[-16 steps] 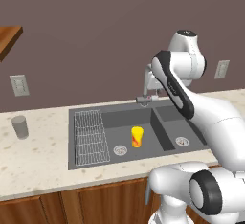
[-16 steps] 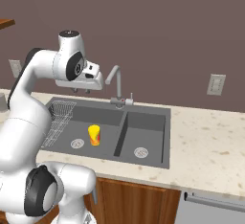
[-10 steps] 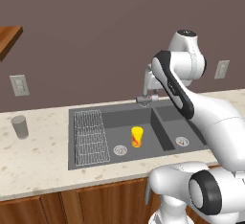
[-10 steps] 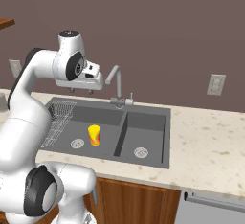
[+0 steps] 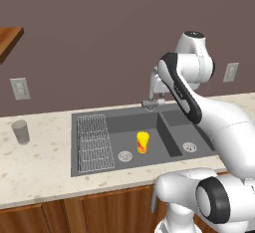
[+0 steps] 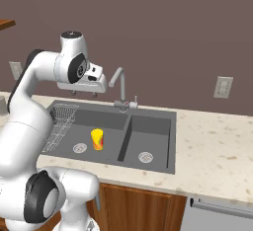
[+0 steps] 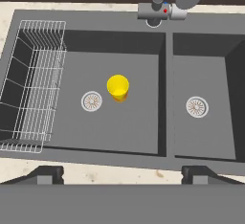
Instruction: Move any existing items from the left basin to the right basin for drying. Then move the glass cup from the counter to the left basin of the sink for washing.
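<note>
From the left base view I'm seeing the yellow cup (image 5: 142,142) standing upright in the left basin (image 5: 149,122) beside its drain, and the cup (image 5: 21,131) waiting on the counter (image 5: 40,162), well apart from the sink; nothing is done yet. In the right base view I'm holding the gripper (image 6: 84,92) high above the rack side. In the hand view I'm looking down with fingers (image 7: 45,175) spread wide and empty, the right basin (image 7: 210,82) bare. I'm reading no labels anywhere.

My bench (image 5: 40,167) is beige stone with little specks. A dark grey sink (image 5: 149,160) is set into it. A small grey glass cup (image 5: 21,131) stands on it, left of the sink.
</note>
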Controlling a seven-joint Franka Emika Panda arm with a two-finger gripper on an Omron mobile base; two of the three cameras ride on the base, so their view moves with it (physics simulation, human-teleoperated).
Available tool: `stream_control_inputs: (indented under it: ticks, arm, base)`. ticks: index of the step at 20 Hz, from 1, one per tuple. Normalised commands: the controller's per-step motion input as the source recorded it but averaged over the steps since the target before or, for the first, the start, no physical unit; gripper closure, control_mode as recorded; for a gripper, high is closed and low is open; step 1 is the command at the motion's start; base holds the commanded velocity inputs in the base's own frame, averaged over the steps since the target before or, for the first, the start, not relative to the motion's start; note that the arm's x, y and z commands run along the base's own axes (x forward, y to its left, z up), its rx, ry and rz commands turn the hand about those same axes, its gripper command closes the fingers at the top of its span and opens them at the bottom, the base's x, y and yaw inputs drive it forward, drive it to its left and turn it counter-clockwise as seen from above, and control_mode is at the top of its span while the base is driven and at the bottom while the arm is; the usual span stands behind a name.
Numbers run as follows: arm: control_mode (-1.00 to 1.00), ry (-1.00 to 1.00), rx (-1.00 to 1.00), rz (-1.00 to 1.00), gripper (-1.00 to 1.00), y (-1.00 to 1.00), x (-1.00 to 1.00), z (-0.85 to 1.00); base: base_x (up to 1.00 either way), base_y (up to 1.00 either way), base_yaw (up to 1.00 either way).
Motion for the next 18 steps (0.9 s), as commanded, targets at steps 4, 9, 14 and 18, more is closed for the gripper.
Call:
stream_control_inputs:
  ticks: [4, 9, 14, 18]
  arm:
    - [-1.00, 0.00, 0.00, 0.00, -1.00, 0.00, 0.00, 0.00]
    - [-1.00, 0.00, 0.00, 0.00, -1.00, 0.00, 0.00, 0.00]
    - [-1.00, 0.00, 0.00, 0.00, -1.00, 0.01, 0.00, 0.00]
    - [-1.00, 0.00, 0.00, 0.00, -1.00, 0.00, 0.00, 0.00]
  base:
    - [0.00, 0.00, 0.00]
    - [0.00, 0.00, 0.00]
    - [0.00, 0.00, 0.00]
    - [0.00, 0.00, 0.00]
